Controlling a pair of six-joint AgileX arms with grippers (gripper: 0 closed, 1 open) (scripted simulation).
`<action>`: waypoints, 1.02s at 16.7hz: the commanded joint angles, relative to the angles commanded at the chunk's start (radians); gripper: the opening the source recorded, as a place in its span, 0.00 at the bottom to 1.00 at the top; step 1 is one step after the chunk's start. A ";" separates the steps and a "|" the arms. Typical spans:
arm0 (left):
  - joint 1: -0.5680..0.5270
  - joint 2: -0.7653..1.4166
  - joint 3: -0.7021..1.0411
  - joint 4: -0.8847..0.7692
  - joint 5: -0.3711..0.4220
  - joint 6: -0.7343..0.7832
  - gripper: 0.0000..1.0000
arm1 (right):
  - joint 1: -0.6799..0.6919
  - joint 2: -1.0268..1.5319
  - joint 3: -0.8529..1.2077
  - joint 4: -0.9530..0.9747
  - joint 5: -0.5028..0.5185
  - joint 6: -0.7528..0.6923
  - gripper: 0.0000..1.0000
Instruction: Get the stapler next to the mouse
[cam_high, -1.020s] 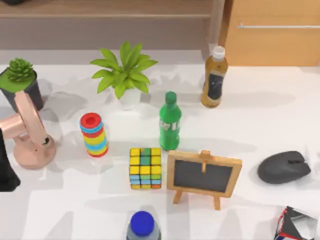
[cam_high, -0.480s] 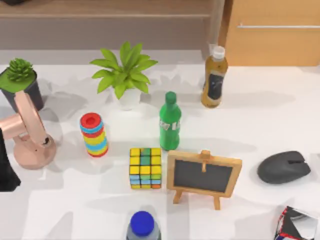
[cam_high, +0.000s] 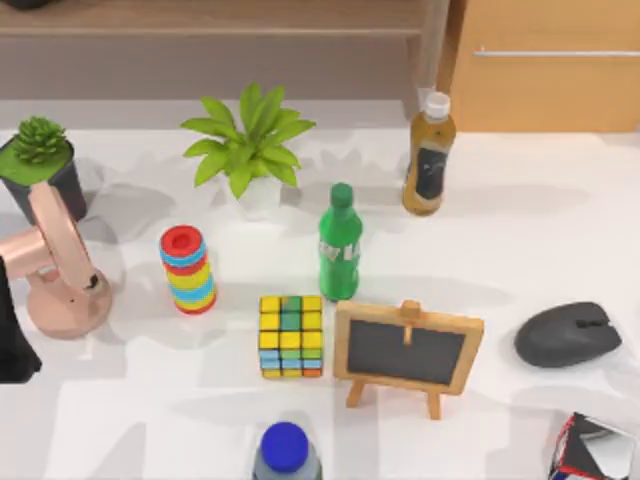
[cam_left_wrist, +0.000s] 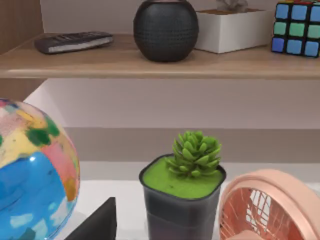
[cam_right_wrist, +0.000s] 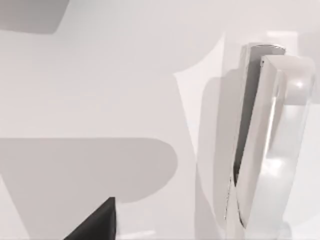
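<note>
**No change noted.** Across the last second no object on the counter (cam_high: 520, 230) has shifted. The mouse (cam_high: 568, 335), the small chalkboard easel (cam_high: 408, 350) and the bottles stand as they did. The small box at the counter's near right corner has not moved either, and the right claw is out of sight in the top view. The left arm (cam_high: 12, 335) is parked at the left side beside the pink fan (cam_high: 60, 270).

**Task item.** In the right wrist view the stapler (cam_right_wrist: 260, 145) lies flat on bare counter, close below the right claw and a little to one side of it.

**Claw state.** How wide the right claw stands cannot be told, and nothing shows it holding the stapler. The left claw's state cannot be told either.

**Assessment.** The right claw's place reads as final alignment over the stapler before a grasp. The transfer has not begun.

**Clearances.**
- The mouse sits near the small box, on the far side of it.
- Bare counter lies between the two, which looks ample for setting the stapler down.
- The easel stands off to the box's left, apart from that path.
- The claw works outside the top view, so how near the stapler is to an edge cannot be told.
</note>
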 joint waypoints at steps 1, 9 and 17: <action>0.000 0.000 0.000 0.000 0.000 0.000 1.00 | -0.009 0.038 0.023 -0.027 0.000 0.007 1.00; 0.000 0.000 0.000 0.000 0.000 0.000 1.00 | -0.019 0.094 0.054 -0.064 0.000 0.017 1.00; 0.000 0.000 0.000 0.000 0.000 0.000 1.00 | -0.020 0.202 -0.065 0.163 0.000 0.021 1.00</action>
